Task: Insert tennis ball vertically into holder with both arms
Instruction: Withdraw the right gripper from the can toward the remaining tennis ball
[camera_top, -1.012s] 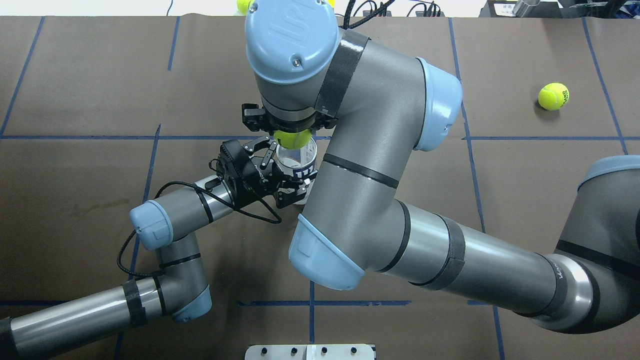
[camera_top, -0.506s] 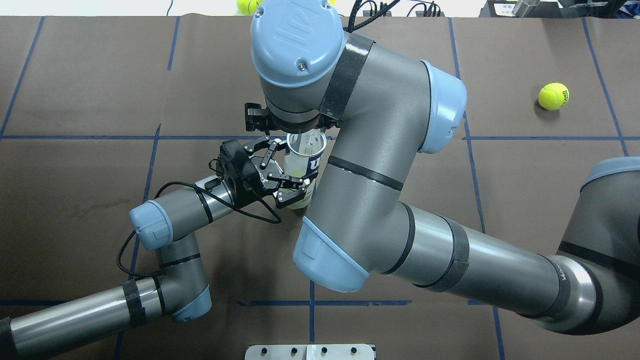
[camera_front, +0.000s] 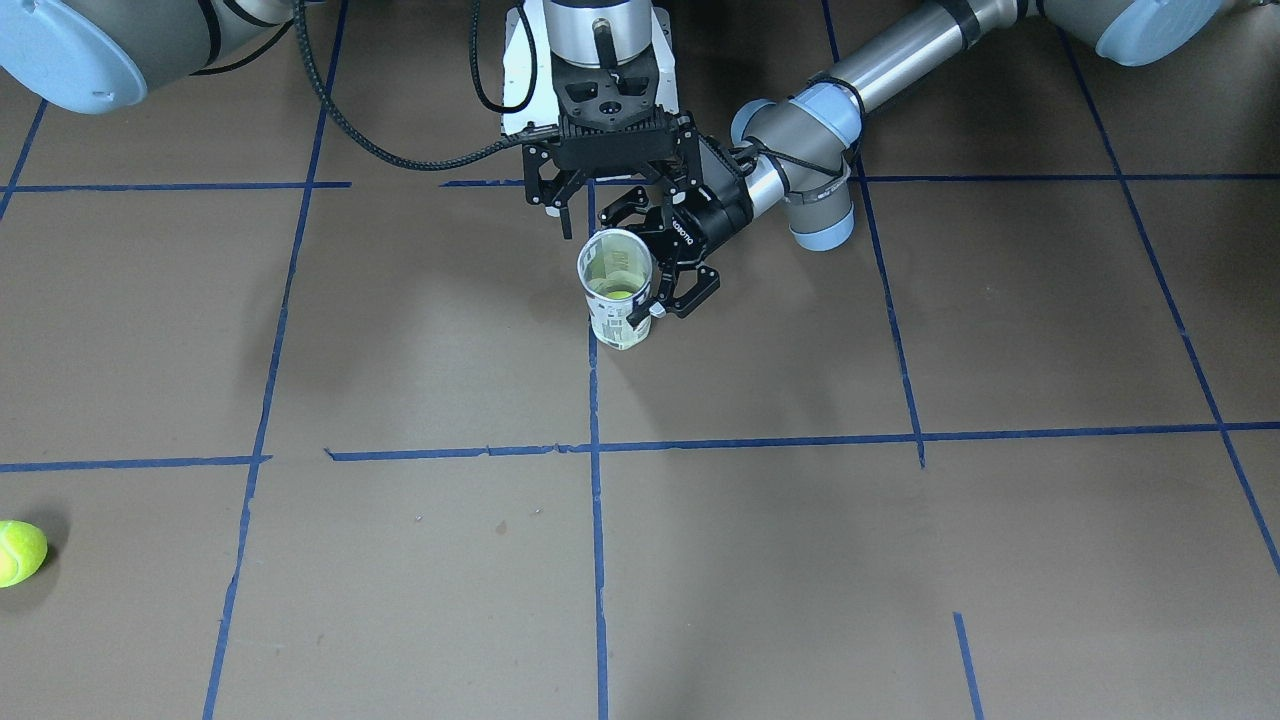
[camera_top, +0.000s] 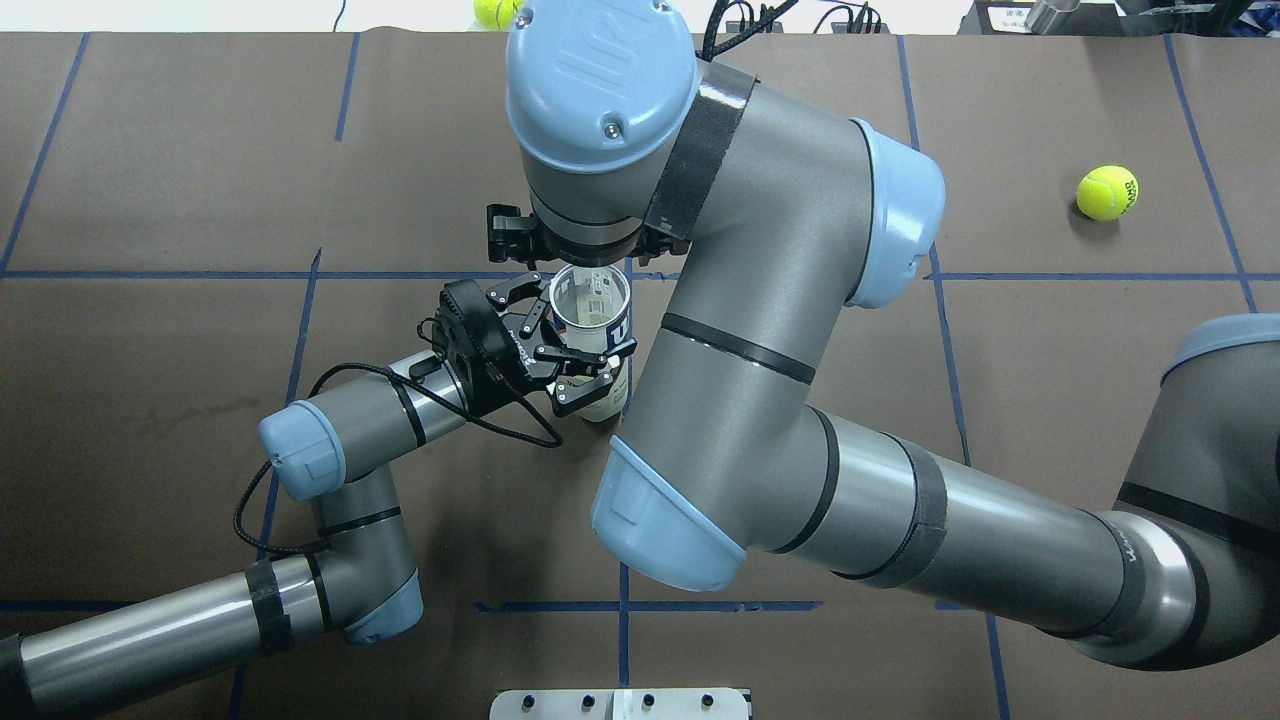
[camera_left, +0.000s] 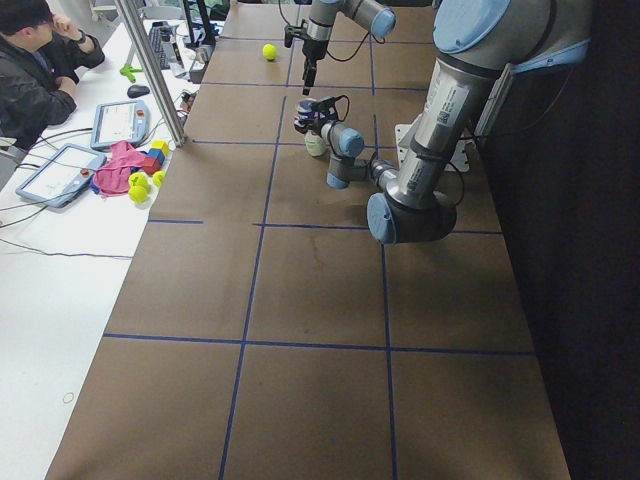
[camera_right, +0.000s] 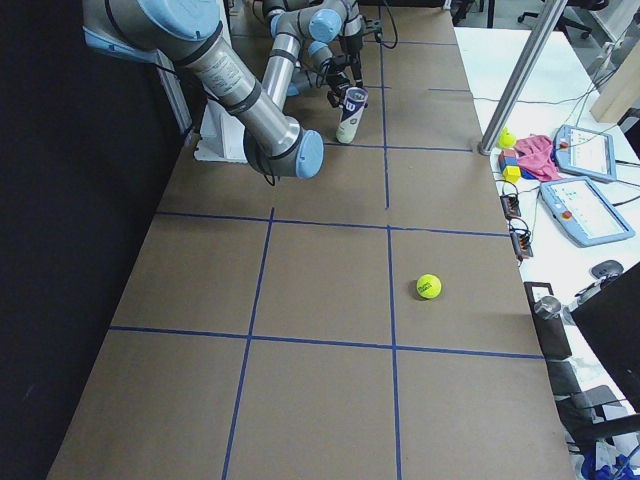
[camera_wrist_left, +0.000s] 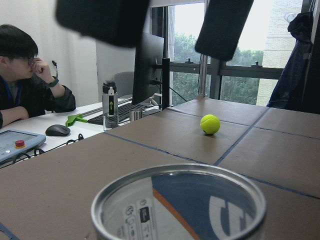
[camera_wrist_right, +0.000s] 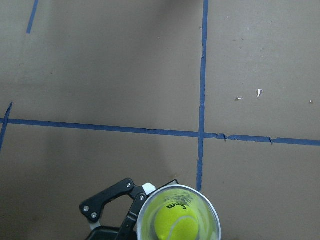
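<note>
The holder (camera_top: 592, 305), a clear can with a white and navy label, stands upright near the table's middle. It also shows in the front view (camera_front: 612, 325). My left gripper (camera_top: 572, 345) is open around its side from the left. A yellow tennis ball (camera_wrist_right: 175, 225) lies inside the can, also seen through its mouth in the front view (camera_front: 617, 293). My right gripper (camera_front: 622, 205) hangs just above the can's mouth, open and empty. In the overhead view the right wrist hides most of it. The can's rim (camera_wrist_left: 180, 200) fills the bottom of the left wrist view.
A loose tennis ball (camera_top: 1107, 192) lies far right on the brown mat, also seen in the front view (camera_front: 20, 552). A white pedestal base (camera_top: 620, 703) sits at the near edge. Another ball (camera_top: 490, 12) lies beyond the far edge. A person sits at the side desk (camera_left: 40, 75).
One second ago my right gripper held the ball at the can's mouth. It has let go and the ball has dropped into the can. The can tilted briefly and stands upright again.
</note>
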